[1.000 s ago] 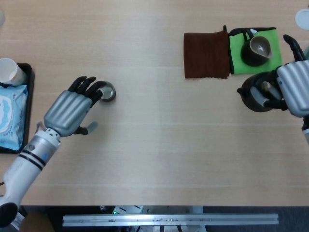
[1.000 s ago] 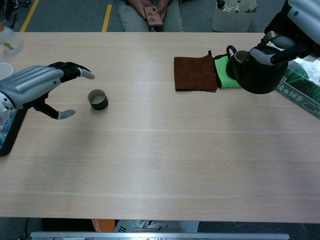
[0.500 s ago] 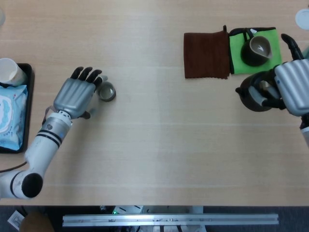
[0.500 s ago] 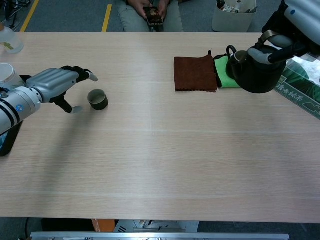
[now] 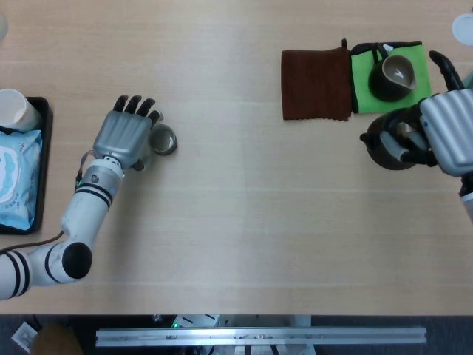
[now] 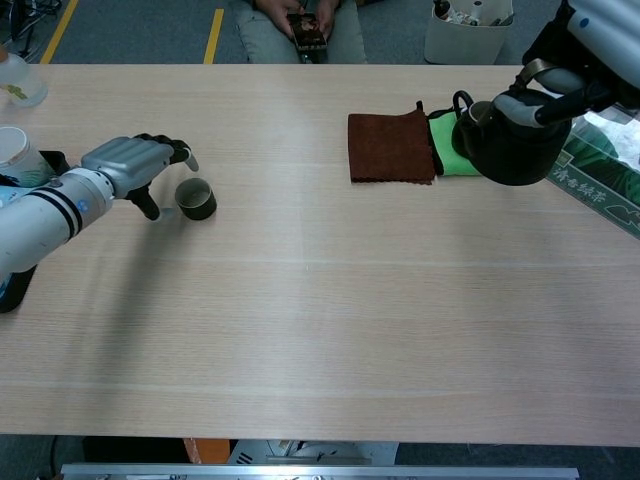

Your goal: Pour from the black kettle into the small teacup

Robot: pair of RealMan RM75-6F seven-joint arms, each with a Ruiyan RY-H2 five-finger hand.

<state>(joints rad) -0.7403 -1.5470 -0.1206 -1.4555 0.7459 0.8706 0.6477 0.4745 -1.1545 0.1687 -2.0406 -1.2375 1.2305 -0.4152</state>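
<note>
Pale wood runs the whole width of the tabletop (image 6: 330, 300), and someone sits at the far edge with a small device in their hands. The left robot hand (image 5: 127, 134) has closed in on the small teacup (image 6: 196, 199) over the last second: a moment ago it hung off to the side with fingers spread, and now it sits right beside the cup, fingers still open just short of it. From where I stand it is not yet gripping the cup or even cupping it, since the overhead view shows the fingers close to the rim but not closed on it. Far across the tabletop, the right robot hand (image 6: 560, 75) holds the black kettle (image 6: 505, 140) by its handle, lifted just off the surface near the green cloth (image 5: 369, 92), and it has hardly moved in that time. A brown cloth (image 5: 315, 83) and a small dark pitcher (image 5: 392, 76) lie just beside it. My reading is that the cup is to be steadied first, so pouring cannot begin until the kettle crosses over.
</note>
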